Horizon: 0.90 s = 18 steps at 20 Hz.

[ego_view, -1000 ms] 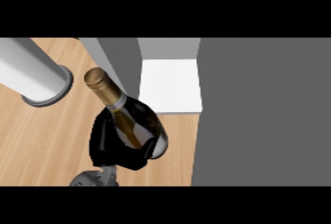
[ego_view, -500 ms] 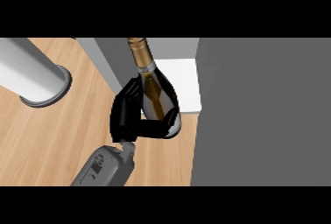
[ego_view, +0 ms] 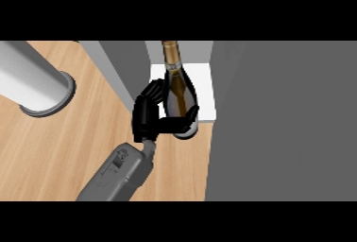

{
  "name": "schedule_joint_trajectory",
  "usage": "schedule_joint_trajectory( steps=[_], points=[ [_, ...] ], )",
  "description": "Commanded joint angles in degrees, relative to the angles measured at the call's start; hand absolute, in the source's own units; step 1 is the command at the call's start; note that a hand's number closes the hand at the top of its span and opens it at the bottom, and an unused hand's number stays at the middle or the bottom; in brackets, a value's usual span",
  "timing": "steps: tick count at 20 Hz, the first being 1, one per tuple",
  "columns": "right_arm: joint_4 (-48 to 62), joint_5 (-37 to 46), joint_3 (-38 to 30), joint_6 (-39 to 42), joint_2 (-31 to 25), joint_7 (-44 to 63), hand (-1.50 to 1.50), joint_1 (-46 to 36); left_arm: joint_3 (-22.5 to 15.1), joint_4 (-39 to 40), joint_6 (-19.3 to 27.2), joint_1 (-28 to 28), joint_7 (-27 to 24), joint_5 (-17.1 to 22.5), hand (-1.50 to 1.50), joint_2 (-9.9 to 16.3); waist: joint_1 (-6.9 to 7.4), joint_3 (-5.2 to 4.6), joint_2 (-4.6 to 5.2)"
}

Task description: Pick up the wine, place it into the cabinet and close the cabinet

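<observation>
The wine bottle is a glass thing, so I judge it heavy for its size, stiff, smooth and rather slippery, and it can break if it knocks against a hard edge. The wide lower body is the best place to take hold of it, because the neck is thin and gives less surface for the fingers. This is also where the hand has it now.

Only one hand shows in the head view, coming from the lower edge on a grey forearm; I take it as the left one, but the view does not make this sure. Its black fingers are curled round the lower body of the bottle, with the thumb crossing in front near the base, so the hand pinches the bottle between fingers and thumb. The other hand is not visible.

The bottle stands almost upright in the view, its gold neck pointing away from the robot. It is at the opening of the cabinet, over the white shelf floor, between the grey wall on the left and the big grey panel on the right. I cannot tell whether its base already touches the shelf. A grey cylinder stands well apart on the wooden desk.
</observation>
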Motion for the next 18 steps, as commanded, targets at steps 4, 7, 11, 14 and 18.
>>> schedule_joint_trajectory(
  steps=[4, 7, 11, 14, 18],
  points=[
    [-11.0, -9.0, -3.2, 1.1, -1.2, 4.7, -1.5, 2.9, -5.0, 8.6, 1.6, -1.5, -8.2, 8.0, 1.5, 0.0, -0.4, -0.02, 0.09],
    [-10.8, -8.7, -3.6, 0.7, -1.1, 6.1, -1.5, 1.6, -5.2, 10.6, -0.2, 1.4, -14.0, 10.7, 1.5, 0.0, 0.0, -0.06, 0.1],
    [-11.5, -8.7, -3.4, 2.2, -1.0, 4.6, -1.5, 3.9, -4.4, 16.0, -1.8, -1.7, -17.2, 16.9, 1.5, 0.0, -0.72, -0.05, 0.15],
    [-10.9, -5.9, -0.5, 0.5, 0.7, 5.7, -1.5, 2.4, -4.5, 18.9, -0.9, -7.5, -17.0, 21.1, 1.5, 0.0, -1.0, -0.07, 0.19],
    [-12.2, -7.1, -1.8, 3.9, -0.6, 1.6, -1.5, 8.8, 0.2, 25.7, -4.0, -11.8, -16.3, 20.5, 1.5, 0.0, -0.96, 0.02, 0.05]
  ],
)
